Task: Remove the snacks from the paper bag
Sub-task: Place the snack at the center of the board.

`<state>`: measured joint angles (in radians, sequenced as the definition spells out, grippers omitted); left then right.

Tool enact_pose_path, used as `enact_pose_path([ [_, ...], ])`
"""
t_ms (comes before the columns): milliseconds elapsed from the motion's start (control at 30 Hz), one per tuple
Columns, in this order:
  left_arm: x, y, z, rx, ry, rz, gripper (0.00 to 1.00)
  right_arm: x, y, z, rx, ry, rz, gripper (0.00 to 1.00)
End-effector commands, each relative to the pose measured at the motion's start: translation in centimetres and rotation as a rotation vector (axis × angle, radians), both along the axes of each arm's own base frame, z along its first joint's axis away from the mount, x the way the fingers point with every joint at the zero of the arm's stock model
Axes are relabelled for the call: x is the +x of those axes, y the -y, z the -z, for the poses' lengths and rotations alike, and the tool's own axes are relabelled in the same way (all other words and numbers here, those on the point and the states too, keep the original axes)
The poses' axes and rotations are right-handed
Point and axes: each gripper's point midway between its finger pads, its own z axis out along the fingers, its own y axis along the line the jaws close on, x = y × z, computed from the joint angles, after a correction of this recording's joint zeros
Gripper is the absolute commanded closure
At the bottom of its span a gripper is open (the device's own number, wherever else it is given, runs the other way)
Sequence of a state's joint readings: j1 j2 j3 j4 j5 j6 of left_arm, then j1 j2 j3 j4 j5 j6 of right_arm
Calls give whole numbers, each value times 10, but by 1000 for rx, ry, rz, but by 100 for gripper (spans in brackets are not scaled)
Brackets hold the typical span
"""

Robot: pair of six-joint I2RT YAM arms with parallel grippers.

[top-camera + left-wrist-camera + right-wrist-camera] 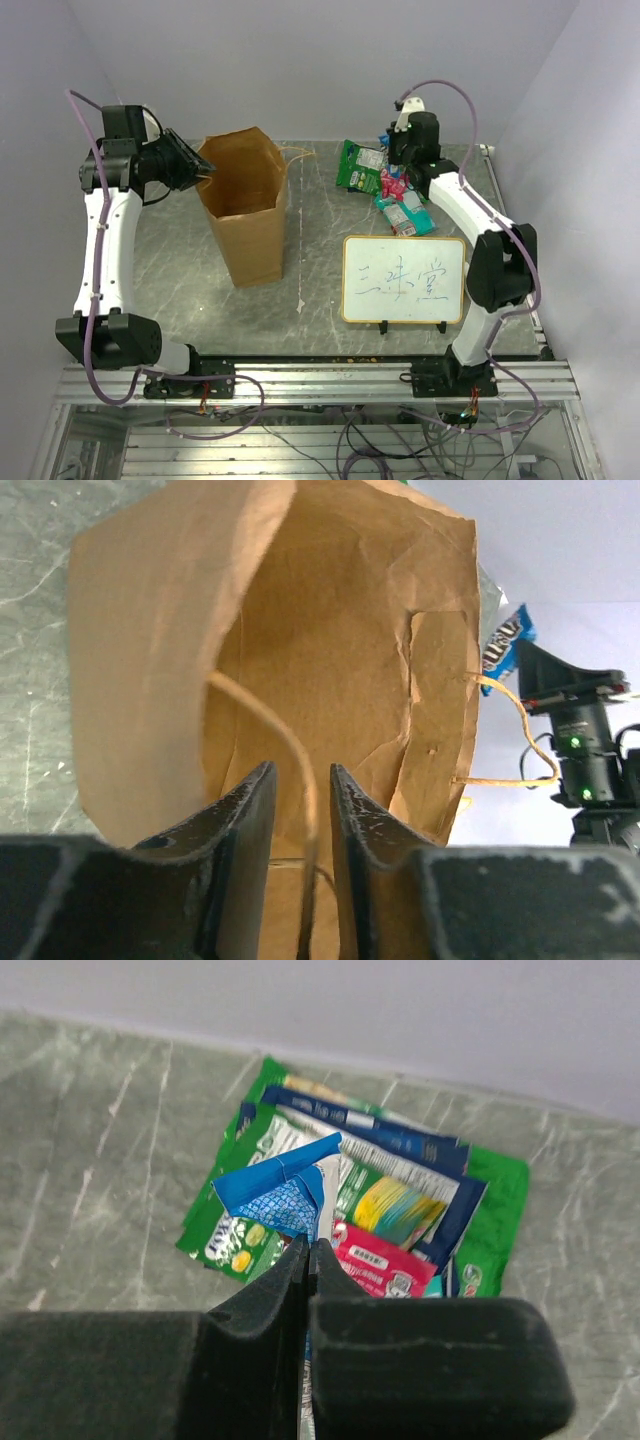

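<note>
The brown paper bag [245, 205] stands upright and open at the table's left centre. My left gripper [205, 172] is at its left rim. In the left wrist view the left gripper [303, 770] is open a little, and the bag's [340, 660] tan string handle [290, 745] runs through the gap between the jaws. The snacks [385, 185] lie in a pile at the back right. My right gripper [312, 1245] hangs just above them, shut on a small blue packet [280, 1185]. Under it lie a green bag [495, 1210] and a pink-red packet [385, 1265].
An orange-framed whiteboard [403, 280] stands on small feet at the front right, close to the right arm's base. The bag's far handle [515, 735] hangs out toward the right arm. Walls close the table at the back and both sides.
</note>
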<state>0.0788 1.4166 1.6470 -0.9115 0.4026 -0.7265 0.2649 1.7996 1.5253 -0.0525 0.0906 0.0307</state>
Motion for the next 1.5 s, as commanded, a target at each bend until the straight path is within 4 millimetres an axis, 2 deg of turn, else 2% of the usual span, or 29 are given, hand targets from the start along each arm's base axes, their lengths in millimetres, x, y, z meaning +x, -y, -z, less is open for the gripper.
enact_pose_path([
  [0,-10,-13,-15,83,26,-13,52,7,1,43,-12,-85,22,100],
  [100,-15,-20,-22,136,35,-19,26,9,10,57,-30,-121,69,100],
  [267,-22,-30,-35,213,60,-27,6,9,13,82,-40,-169,90,100],
  [367,-24,-34,-42,254,72,-23,2,13,16,92,-71,-175,88,100],
  [533,-30,-42,-51,314,84,-27,2,26,25,97,-124,-168,120,100],
  [567,-32,-44,-53,328,88,-29,2,28,25,107,-120,-186,124,100],
  [633,-36,-46,-55,350,88,-32,2,31,21,114,-108,-199,117,100],
  [700,-41,-49,-57,370,88,-37,3,33,19,111,-100,-195,109,93],
  [833,-54,-52,-59,403,88,-27,3,32,17,99,-79,-192,114,50],
  [900,-63,-52,-62,414,95,-20,3,26,18,92,-73,-204,126,35],
  [933,-68,-51,-64,419,104,-11,4,20,16,75,-59,-187,131,29],
  [967,-73,-50,-65,425,110,-2,3,13,13,67,-52,-182,126,20],
  [1000,-77,-48,-66,431,119,12,3,6,8,59,-47,-177,116,5],
  [1033,-84,-46,-68,435,132,26,3,-2,2,49,-40,-170,106,1],
  [1200,-104,-32,-71,393,169,78,4,-56,-17,2,112,-203,146,0],
  [1367,-120,-14,-81,316,259,114,5,-136,-30,-39,260,-314,-3,0],
  [1467,-133,-5,-103,334,368,159,5,-189,-30,-83,325,-264,-103,0],
])
